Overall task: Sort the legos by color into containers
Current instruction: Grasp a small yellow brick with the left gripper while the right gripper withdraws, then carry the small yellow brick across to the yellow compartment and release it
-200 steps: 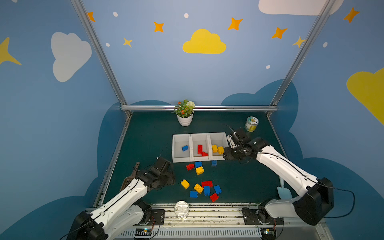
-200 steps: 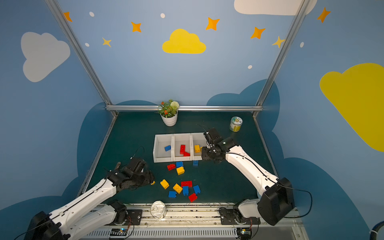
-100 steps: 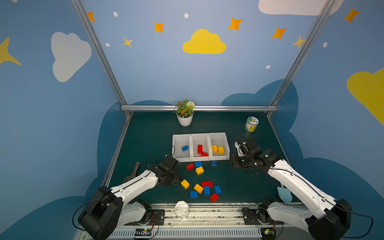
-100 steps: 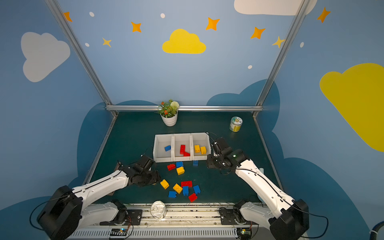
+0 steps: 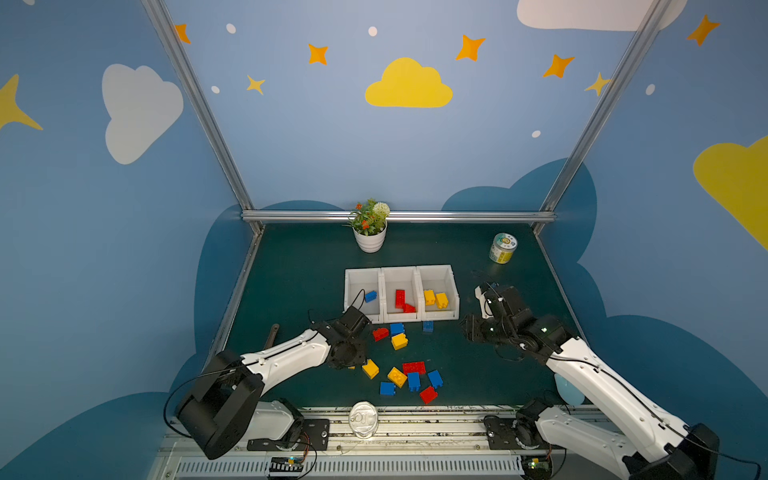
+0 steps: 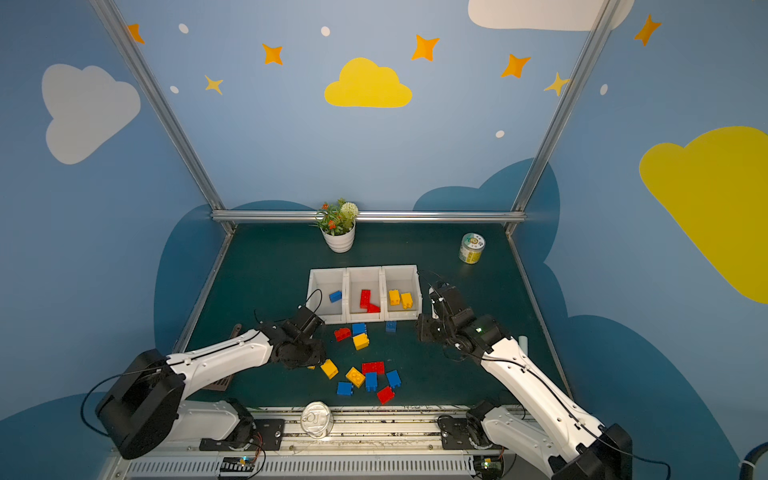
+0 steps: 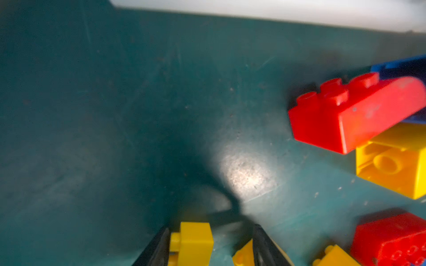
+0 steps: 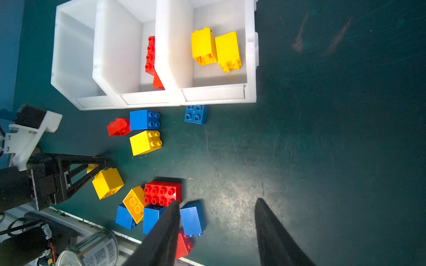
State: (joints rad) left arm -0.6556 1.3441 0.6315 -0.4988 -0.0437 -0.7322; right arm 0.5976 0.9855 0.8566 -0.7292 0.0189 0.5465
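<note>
The left tool (image 7: 211, 228) stood apart, straddling a yellow lego (image 7: 196, 241) that touched only one finger. The right tool (image 8: 217, 201) gaped, holding nothing, above the bench (image 8: 322, 161). Between them lay the loose legos (image 5: 411, 368). The containers (image 5: 440, 316) sat at their twelve o'clock, holding blue, red and yellow bricks separately.

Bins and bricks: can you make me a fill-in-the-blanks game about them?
The leftmost bin holds one ___ brick.
The middle bin holds only ___ bricks.
The rightmost bin holds ___ yellow bricks.
The left fingers stand either side of a ___ brick.
Missing words: blue, red, two, yellow.
</note>
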